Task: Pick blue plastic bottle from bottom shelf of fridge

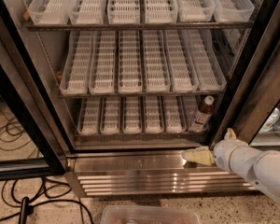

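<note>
Fridge point(32, 125) door open. Blue plastic bottle point(203, 114) stands upright at the right end of the bottom shelf point(130, 116), in the rightmost lane tray; white cap, dark liquid. Gripper point(207, 143) sits low right, just in front of the slatted steel base, near and below the bottle, not touching it. Jaws spread apart, holding nothing. Cables point(18, 204) lie on the floor at left.

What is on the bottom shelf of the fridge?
Ribbed lane trays and, at the right end, the blue plastic bottle upright. The middle rack hides the shelf's back. The gripper is outside, by the steel base.
</note>
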Motion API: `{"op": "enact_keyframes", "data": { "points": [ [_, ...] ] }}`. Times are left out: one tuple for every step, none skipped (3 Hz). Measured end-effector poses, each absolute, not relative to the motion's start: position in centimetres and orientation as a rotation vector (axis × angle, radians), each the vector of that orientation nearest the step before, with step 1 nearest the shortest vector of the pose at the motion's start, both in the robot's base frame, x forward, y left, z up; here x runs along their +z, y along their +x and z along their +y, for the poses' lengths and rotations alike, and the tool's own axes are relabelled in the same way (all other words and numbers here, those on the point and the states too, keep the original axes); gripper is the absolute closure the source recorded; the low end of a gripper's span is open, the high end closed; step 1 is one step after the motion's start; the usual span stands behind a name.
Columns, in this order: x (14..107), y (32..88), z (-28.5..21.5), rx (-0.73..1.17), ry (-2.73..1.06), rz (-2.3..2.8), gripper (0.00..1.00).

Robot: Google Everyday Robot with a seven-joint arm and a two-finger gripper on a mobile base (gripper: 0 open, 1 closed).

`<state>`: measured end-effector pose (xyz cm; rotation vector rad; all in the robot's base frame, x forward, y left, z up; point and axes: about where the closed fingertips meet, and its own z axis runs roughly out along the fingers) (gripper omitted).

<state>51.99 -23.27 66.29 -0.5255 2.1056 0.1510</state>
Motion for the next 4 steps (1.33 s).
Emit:
{"op": "enact_keyframes", "data": {
  "points": [
    [66.1, 51.6, -23.2, 0.138, -0.495, 2.093, 0.0],
    [65.5, 52.6, -23.7, 0.094, -0.435, 2.008, 0.14],
    [64.4, 53.7, -22.8, 0.063, -0.368, 1.886, 0.02],
    [63.5, 55.0, -21.9, 0.019, -0.307, 1.783, 0.05]
  ]
}}
